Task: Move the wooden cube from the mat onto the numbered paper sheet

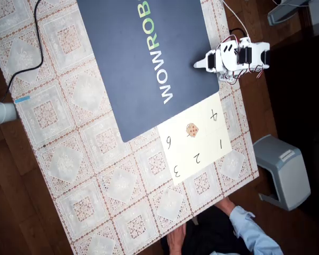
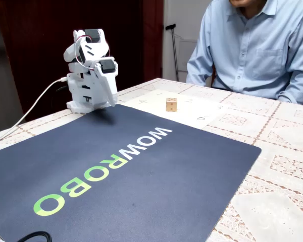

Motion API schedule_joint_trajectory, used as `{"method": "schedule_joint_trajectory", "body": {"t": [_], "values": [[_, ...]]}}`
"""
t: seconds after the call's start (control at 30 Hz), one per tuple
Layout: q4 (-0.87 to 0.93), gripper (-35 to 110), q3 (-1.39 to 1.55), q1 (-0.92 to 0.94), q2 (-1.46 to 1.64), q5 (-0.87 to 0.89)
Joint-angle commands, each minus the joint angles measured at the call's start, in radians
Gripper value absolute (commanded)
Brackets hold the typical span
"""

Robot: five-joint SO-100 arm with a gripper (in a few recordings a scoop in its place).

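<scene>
The wooden cube [image 1: 192, 130] [image 2: 171, 104], light brown with dark dots, rests on the numbered paper sheet [image 1: 202, 151] [image 2: 194, 115], near its middle among the handwritten digits. The sheet lies beside a corner of the dark navy mat [image 1: 127, 64] [image 2: 141, 171] with "WOWROBO" lettering. The white arm is folded up at the mat's edge. Its gripper [image 1: 198, 65] [image 2: 111, 102] points down over the mat, shut and holding nothing, well apart from the cube.
A person in a light blue shirt [image 2: 252, 45] sits at the table by the sheet, with a hand [image 1: 175, 241] near the edge. A grey stool [image 1: 282, 170] stands beside the table. A black cable [image 1: 37, 42] crosses the lace tablecloth.
</scene>
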Motion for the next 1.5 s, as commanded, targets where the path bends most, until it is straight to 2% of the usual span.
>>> {"method": "schedule_joint_trajectory", "body": {"t": [0.0,0.2,1.47], "values": [[0.020,4,0.054,0.011,0.011,-0.012],[0.020,0,0.054,0.009,0.011,-0.012],[0.020,0,0.054,0.009,0.011,-0.014]]}}
